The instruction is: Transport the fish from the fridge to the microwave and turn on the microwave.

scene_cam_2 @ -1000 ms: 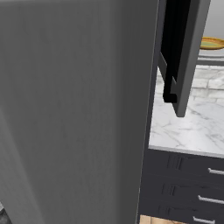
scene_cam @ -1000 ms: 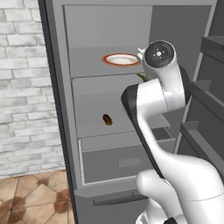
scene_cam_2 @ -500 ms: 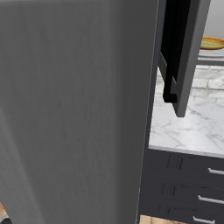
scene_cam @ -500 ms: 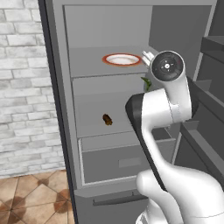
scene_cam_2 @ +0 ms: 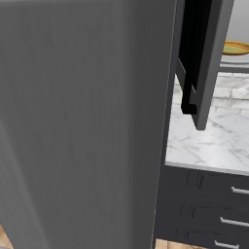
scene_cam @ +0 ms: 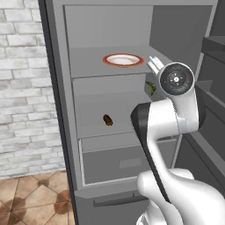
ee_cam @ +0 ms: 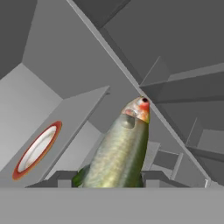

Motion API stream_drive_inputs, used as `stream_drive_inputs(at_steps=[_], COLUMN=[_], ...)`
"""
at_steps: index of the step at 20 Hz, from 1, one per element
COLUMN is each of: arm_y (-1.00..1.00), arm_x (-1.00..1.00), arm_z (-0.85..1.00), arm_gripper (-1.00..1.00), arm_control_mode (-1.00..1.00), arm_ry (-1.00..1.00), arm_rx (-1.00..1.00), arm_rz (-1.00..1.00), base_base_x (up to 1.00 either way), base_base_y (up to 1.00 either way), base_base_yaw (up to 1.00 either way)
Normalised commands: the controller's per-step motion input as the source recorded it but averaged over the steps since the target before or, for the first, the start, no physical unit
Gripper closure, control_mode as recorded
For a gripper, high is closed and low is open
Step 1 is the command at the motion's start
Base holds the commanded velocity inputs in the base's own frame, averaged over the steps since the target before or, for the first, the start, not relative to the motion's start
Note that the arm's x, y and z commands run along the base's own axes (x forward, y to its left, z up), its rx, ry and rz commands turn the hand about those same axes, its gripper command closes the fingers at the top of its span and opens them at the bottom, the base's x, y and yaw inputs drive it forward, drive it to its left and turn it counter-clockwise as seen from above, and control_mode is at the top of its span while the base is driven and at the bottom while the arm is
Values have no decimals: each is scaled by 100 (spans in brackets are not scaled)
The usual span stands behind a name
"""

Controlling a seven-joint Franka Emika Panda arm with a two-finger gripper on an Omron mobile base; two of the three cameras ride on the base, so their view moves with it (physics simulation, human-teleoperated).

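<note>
One slender olive-green fish [ee_cam: 119, 151] with a paler belly, which we find pinched between the two finger tips of the gripper [ee_cam: 111, 178] (head pointing away from the hand). We place it in the open grey fridge [scene_cam: 114, 92], beside the upper shelf's right end; a white plate with an orange-red rim [scene_cam: 123, 59] sits on that shelf, a small brown lump [scene_cam: 107, 120] on the middle shelf.

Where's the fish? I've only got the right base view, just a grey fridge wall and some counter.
Observer: The fish sits between the gripper's fingertips in the hand view, head pointing away.
Operator: Out of the fridge?
Observer: Not quite. In the left base view the arm is at the open fridge, hand level with the upper shelf.
Operator: Anything else inside?
Observer: A white plate with an orange-red rim on the upper shelf, and a small brown lump on the middle one.
</note>
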Motion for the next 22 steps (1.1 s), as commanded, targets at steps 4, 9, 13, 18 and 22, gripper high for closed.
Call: stream_drive_inputs(at_steps=[4,9,13,18,22], arm_y=[-1,-5,-6,0,0], arm_x=[-6,-2,-1,-2,-2], arm_z=[-6,-10,-10,-6,-5], arm_gripper=[100,100,100,100,100], arm_control_mode=[-100,-100,-100,-100,-100], arm_ry=[0,0,0,0,0], arm_rx=[1,0,0,0,0], arm_rz=[0,0,0,0,0], base_base_x=[0,0,0,0,0], base_base_y=[0,0,0,0,0], base_base_yaw=[0,0,0,0,0])
